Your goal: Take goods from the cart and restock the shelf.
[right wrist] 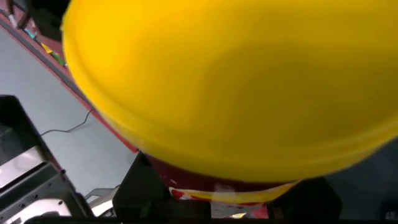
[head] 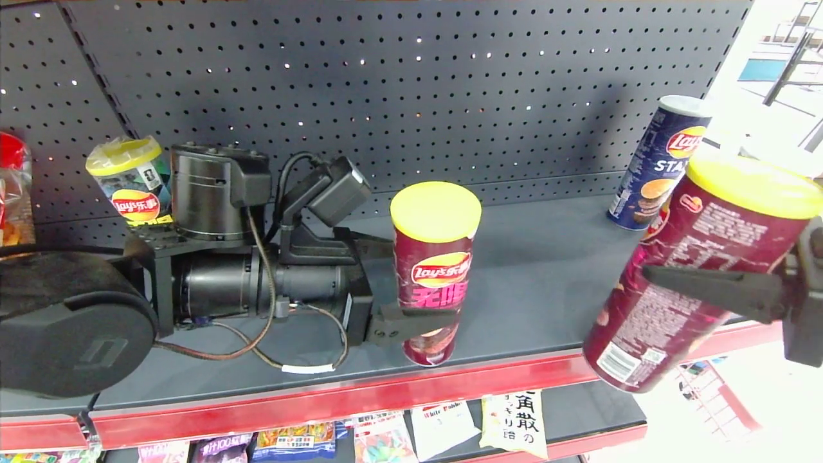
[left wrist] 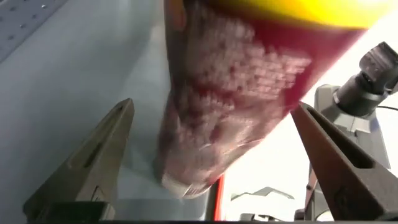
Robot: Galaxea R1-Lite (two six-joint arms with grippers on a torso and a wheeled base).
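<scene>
Standing can [head: 434, 270]: maroon body, yellow lid, upright on the shelf [head: 546, 276] close to its red front edge, about mid-width. The left gripper [head: 418, 281] brackets its lower body, jaws spread and apparently clear of it. A straight, level retreat looks the sound move, since a brush could tip the can over the edge. Off the front right corner, the right gripper [head: 694, 283] clamps a tilted can [head: 720, 218] of the same kind. A blue can [head: 656, 164] stands back right.

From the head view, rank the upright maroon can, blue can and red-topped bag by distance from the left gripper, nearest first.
1. Upright maroon can, between the left gripper's fingers.
2. Blue can, back right of the shelf.
3. Red-topped bag, far left edge.
</scene>
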